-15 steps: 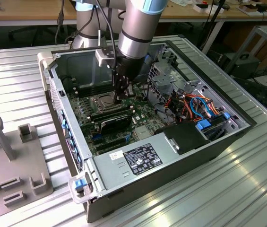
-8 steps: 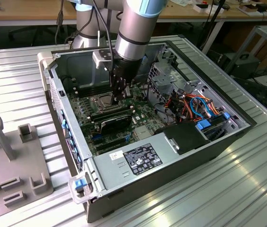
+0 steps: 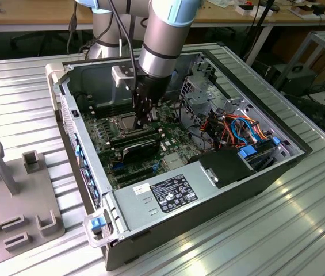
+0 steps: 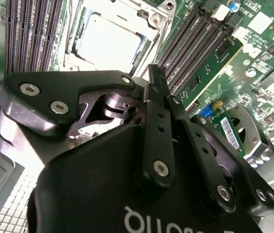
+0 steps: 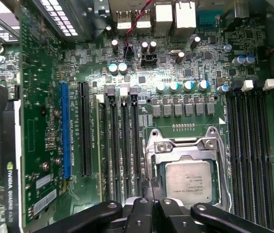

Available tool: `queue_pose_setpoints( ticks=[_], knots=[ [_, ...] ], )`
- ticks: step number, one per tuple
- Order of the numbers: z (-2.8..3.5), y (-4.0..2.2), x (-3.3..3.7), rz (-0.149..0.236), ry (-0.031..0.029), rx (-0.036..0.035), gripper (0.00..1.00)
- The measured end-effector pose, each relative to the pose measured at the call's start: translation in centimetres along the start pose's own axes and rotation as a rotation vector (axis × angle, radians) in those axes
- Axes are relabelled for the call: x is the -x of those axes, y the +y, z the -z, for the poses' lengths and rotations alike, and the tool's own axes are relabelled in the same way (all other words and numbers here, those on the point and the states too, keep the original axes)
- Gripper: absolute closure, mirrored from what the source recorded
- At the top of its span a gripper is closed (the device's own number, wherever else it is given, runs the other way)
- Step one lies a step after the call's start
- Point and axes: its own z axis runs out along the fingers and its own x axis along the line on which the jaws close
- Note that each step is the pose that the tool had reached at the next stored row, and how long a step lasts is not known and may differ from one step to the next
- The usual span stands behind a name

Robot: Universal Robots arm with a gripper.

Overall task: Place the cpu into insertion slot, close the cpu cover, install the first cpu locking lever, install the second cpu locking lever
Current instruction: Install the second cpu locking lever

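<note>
1. Right, nearest to me in the exterior view is the ribbed metal table [image 3: 300, 230], and on the exterior view's left lies a grey fixture plate [image 3: 12, 195] with upright blocks and slots.
2. On the table sits an open computer case [image 3: 168, 241], with the silver power supply [image 3: 171, 192] along its near edge and a blue latch [image 3: 96, 223] at the near left corner.
3. Just beyond the power supply a dark graphics card [image 3: 140, 148] lies across the green motherboard [image 3: 107, 141]; orange and blue cables [image 3: 240, 129] bunch up on the exterior view's right.
4. Farther in, the arm reaches down into the case and the gripper [image 3: 144, 119] hangs low over the board, just beside the insertion slot [image 3: 122, 123].
5. In both wrist views the cpu [image 5: 188, 182] already sits in the insertion slot [image 5: 185, 174], its silver-grey top facing up.
6. The cpu cover [image 5: 184, 144] lies flat around the chip, its silvery frame bordering the metal top, and a thin lever [image 5: 150, 170] runs along one side of the socket.
7. The fingers [image 4: 157, 102] are pressed together, clenched on nothing I can see, their tip close beside the socket's edge.
8. Long black memory slots [image 5: 250, 145] flank the socket on both sides, and at the far end of the board stand small capacitors [image 5: 183, 86].
</note>
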Motion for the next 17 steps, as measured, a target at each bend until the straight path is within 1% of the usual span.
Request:
queue_pose_setpoints(
  ticks=[1,2,4,5,7,9,11,13,14,17],
  knots=[
    [-0.10,0.00,0.00,0.000,-0.0045,0.0002,0.89],
    [-0.23,0.00,0.03,0.001,-0.0115,0.0005,0.89],
    [-0.23,-0.01,0.03,0.001,-0.0164,0.0009,0.89],
    [-0.21,-0.01,0.03,0.001,-0.0169,0.0007,0.89],
    [0.14,-0.01,0.03,0.002,-0.0170,0.0008,0.89],
    [0.40,-0.14,0.04,0.001,-0.0166,0.0010,0.89],
    [0.47,-0.59,0.03,0.001,-0.0165,0.0020,0.89],
    [0.53,-1.21,-0.31,0.004,-0.0159,0.0045,0.89],
    [0.54,-1.38,-0.49,0.007,-0.0154,0.0052,0.89],
    [0.44,-1.42,-0.57,0.012,-0.0152,0.0061,0.89]
  ],
)
